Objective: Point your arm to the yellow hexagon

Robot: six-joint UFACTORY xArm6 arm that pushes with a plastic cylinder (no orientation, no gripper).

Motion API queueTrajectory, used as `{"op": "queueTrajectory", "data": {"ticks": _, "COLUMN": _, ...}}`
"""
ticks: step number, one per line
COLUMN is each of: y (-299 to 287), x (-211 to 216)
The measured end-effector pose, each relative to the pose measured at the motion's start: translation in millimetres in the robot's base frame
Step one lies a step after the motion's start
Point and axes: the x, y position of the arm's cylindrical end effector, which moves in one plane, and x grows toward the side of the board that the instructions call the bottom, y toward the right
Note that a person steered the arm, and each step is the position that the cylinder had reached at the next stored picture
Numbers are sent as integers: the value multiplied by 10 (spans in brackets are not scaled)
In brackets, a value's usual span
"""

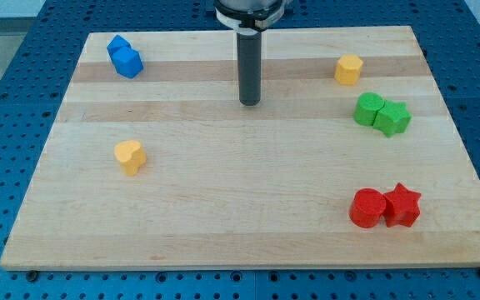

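The yellow hexagon (348,68) lies near the view's top right on the wooden board (223,208). My tip (249,102) rests on the board in the upper middle, well to the left of the hexagon and a little lower in the view. It touches no block. A second yellow block, heart-shaped (129,156), lies at the view's left.
Two blue blocks (125,57) sit together at the top left. A green pair (381,113) lies below the hexagon at the right. A red cylinder (367,207) and a red star (402,205) sit at the bottom right.
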Motion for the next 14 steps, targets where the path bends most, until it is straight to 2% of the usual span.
{"op": "queueTrajectory", "data": {"ticks": 5, "y": -63, "x": -15}}
{"op": "queueTrajectory", "data": {"ticks": 11, "y": -63, "x": -289}}
{"op": "queueTrajectory", "data": {"ticks": 12, "y": 29, "x": -225}}
{"op": "queueTrajectory", "data": {"ticks": 13, "y": 678, "x": -122}}
{"op": "queueTrajectory", "data": {"ticks": 14, "y": 1211, "x": -191}}
